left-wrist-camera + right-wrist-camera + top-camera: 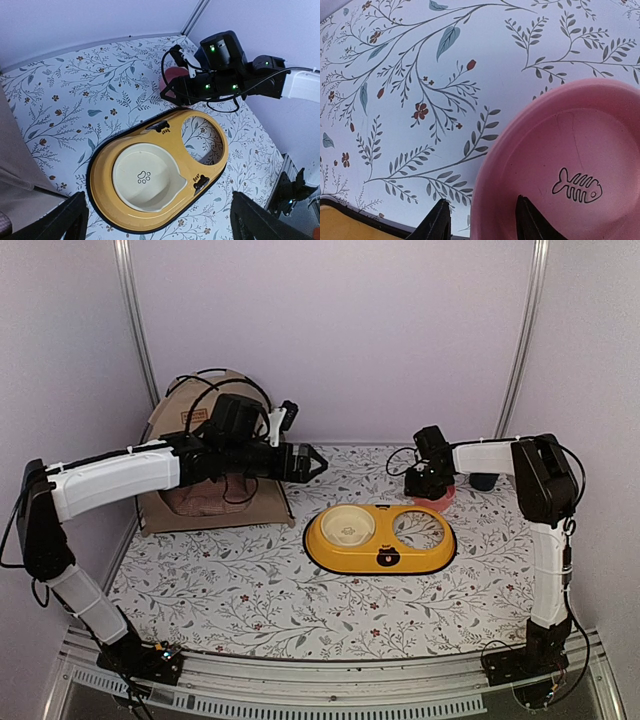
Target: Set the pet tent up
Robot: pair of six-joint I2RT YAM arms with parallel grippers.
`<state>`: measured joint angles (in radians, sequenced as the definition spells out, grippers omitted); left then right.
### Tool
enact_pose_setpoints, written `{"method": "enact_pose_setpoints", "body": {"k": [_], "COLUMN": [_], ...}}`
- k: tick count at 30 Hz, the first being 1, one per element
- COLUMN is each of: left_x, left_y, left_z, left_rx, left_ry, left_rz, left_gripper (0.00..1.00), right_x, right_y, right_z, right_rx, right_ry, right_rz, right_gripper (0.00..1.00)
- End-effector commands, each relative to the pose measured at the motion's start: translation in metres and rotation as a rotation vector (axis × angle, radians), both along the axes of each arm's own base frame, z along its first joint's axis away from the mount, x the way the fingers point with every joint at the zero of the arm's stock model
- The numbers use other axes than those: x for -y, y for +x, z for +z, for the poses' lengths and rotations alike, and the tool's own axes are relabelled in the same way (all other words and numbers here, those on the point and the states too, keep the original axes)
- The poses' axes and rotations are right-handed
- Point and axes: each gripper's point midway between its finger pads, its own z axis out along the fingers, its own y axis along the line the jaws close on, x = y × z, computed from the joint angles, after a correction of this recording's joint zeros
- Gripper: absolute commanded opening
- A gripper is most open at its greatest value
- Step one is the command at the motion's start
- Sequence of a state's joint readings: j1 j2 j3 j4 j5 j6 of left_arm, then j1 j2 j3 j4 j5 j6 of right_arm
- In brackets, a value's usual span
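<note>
The pet tent [170, 510] is tan fabric with thin black poles, standing against the back left wall with its brown label showing. A strip of its fabric [10, 165] shows at the left edge of the left wrist view. My left gripper [318, 462] hangs open just right of the tent, above the table; in its own view the left gripper [162, 220] has nothing between its fingers. My right gripper [430, 485] is at the back right. Its jaws [482, 205] straddle the rim of a pink bowl [570, 165], one finger inside and one outside, with a gap left.
A yellow oval feeder tray [325, 545] lies mid-table with a white bowl [347, 526] in its left hole; the right hole shows the cloth. The pink bowl [440, 498] sits behind it. A dark cup [483, 481] stands at the back right. Walls close in on three sides.
</note>
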<state>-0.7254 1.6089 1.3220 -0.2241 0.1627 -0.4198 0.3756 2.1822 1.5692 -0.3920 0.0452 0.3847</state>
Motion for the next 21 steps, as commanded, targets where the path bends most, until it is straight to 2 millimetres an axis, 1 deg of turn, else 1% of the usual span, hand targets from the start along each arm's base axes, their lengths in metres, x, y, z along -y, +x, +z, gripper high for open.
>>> {"method": "enact_pose_setpoints", "body": {"k": [1,4,8,10,14,17,21], "left_x": [-0.01,-0.012,-0.014,-0.016,-0.02,-0.023,-0.026], "left_y": [0.005,0.003,0.0,-0.001,-0.005,-0.007,-0.008], "left_z": [0.009,0.01,0.009,0.011,0.015,0.014,0.013], "left_rx": [0.028,0.038,0.052,0.06,0.083,0.09,0.092], "left_ry": [-0.009,-0.016,-0.012,-0.012,-0.023,-0.03,-0.034], "left_rz": [0.028,0.023,0.011,0.005,-0.001,0.002,0.004], "left_gripper": [0.99,0.99,0.99,0.99,0.99,0.99,0.99], "right_x": [0.0,-0.001,0.004,0.008,0.009,0.011,0.009], "right_y": [-0.012,-0.015,-0.017,-0.019,-0.022,-0.022,-0.023], "right_z": [0.007,0.006,0.005,0.004,0.01,0.015,0.014], "right_rx": [-0.005,-0.013,-0.021,-0.033,-0.035,-0.022,-0.033], "right_ry": [-0.06,-0.086,-0.115,-0.135,-0.14,-0.144,-0.144], "right_rz": [0.03,0.04,0.039,0.037,0.037,0.036,0.051], "right_gripper": [0.44,0.42,0.39,0.35,0.28,0.28,0.27]}}
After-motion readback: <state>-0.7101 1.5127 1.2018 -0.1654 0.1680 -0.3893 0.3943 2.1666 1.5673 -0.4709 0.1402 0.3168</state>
